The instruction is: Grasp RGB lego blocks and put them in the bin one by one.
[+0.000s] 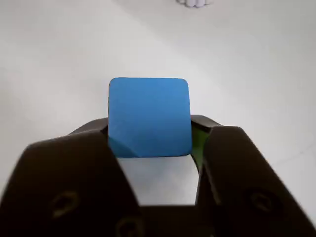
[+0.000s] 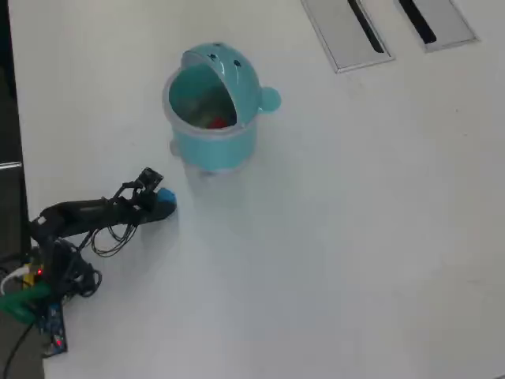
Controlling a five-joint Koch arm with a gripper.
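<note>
A white table [image 2: 355, 237] seen from above, and a close view from the arm's wrist camera.

In the wrist view, the black end effector [image 1: 150, 140] fills the lower part of the frame. Its two jaws stand on either side of a blue block [image 1: 148, 116], which has a smooth square face with rounded corners. The jaws press against the block's left and right sides, so the end effector is clamped on the blue block. A thin sliver of green shows along the inner edge of the right-hand jaw; what it belongs to cannot be told. Below the block, white table surface shows between the jaws.

In the overhead view, the slim black arm [image 2: 87, 213] lies low near the table's left edge, reaching toward the right, with loose cables looped beneath it. The end effector [image 2: 162, 201] at its tip shows a spot of blue, the block [image 2: 167, 196]. Just beyond it, toward the far edge of the table, stands the light teal round bin [image 2: 213, 150], lid tipped open, with dark dots on the dome and a small round knob on its right side. Something red [image 2: 217, 121] lies inside the bin. Two grey slotted panels [image 2: 347, 31] sit at the table's far right corner.
</note>
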